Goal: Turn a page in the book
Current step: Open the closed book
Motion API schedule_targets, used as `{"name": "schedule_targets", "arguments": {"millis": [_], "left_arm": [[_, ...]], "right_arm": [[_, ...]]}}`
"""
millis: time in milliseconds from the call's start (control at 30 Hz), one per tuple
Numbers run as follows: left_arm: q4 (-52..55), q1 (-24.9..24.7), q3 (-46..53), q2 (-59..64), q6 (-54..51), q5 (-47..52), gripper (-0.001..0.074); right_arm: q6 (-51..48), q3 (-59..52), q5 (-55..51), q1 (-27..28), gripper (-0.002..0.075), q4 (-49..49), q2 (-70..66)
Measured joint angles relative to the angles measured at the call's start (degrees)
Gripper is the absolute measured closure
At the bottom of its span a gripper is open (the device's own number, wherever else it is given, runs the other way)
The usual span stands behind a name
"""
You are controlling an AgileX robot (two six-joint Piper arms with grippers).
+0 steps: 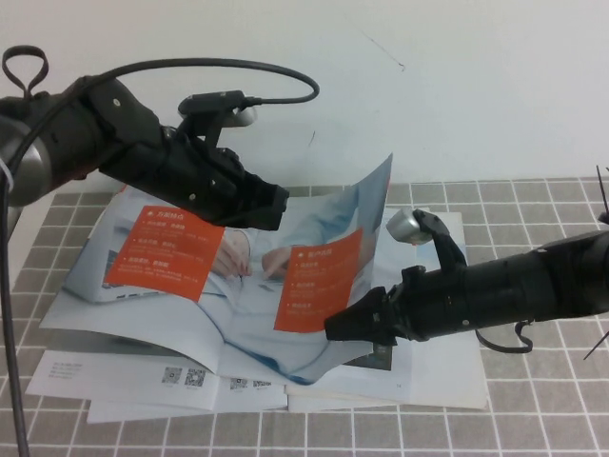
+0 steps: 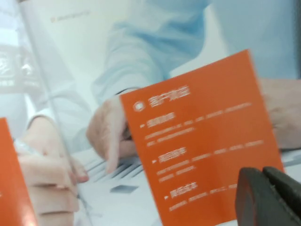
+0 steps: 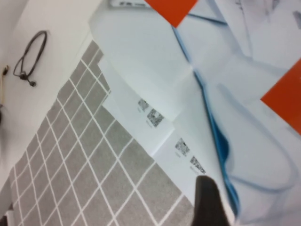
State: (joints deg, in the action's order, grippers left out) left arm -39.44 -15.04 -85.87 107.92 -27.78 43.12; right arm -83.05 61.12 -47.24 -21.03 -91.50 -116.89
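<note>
Lifting in progress — the page [image 1: 338, 257], glossy with an orange text panel and a blue-shirted figure, stands curled up from the right half of the book [image 1: 162, 286], its free corner highest just right of centre in the high view. The book lies open across the middle of the frame on a stack of white sheets with QR codes [image 1: 181, 376], all on a grey tiled mat [image 1: 533, 419].

Right gripper [image 1: 357, 326] sits at the page's lower outer edge, centre-right, fingers spread with the sheet's edge running into them; whether the pads truly bear on the paper can't be made out. In the right wrist view one dark finger [image 3: 209, 205] shows beside the curled blue-edged sheet.

Left gripper [image 1: 271, 205] hovers over the upper-centre of the spread near the spine, fingers pressed together, holding nothing; its wrist view shows the tip [image 2: 268, 197] just above the orange panel.

Judgement: the turn has only just begun. To do it well, carry the edge in an arc over the spine toward frame left — not straight across, which would crease the glossy sheet. The left gripper looks to stand in the page's landing path and likely should clear first.
</note>
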Motion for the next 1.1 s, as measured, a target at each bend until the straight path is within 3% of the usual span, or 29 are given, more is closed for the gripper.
{"name": "schedule_targets", "arguments": {"millis": [233,633,800,1100], "left_arm": [[1.9,0.5,-0.3,-0.1,-0.2,2.8,0.0738],[1.6,8.5,-0.3,-0.1,0.0,4.2,0.0738],[0.3,9.0,-0.3,0.0,-0.2,4.4,0.0738],[-0.4,9.0,-0.3,0.4,-1.1,4.1,0.0738]], "right_arm": [[-0.1,2.4,-2.0,0.0,0.032,1.3,0.0],[3.8,14.0,-7.5,0.0,0.0293,3.7,0.0],[4.0,17.8,-8.6,0.0,0.0228,3.8,0.0],[3.0,23.7,-11.1,-2.8,0.0211,4.3,-0.1]]}}
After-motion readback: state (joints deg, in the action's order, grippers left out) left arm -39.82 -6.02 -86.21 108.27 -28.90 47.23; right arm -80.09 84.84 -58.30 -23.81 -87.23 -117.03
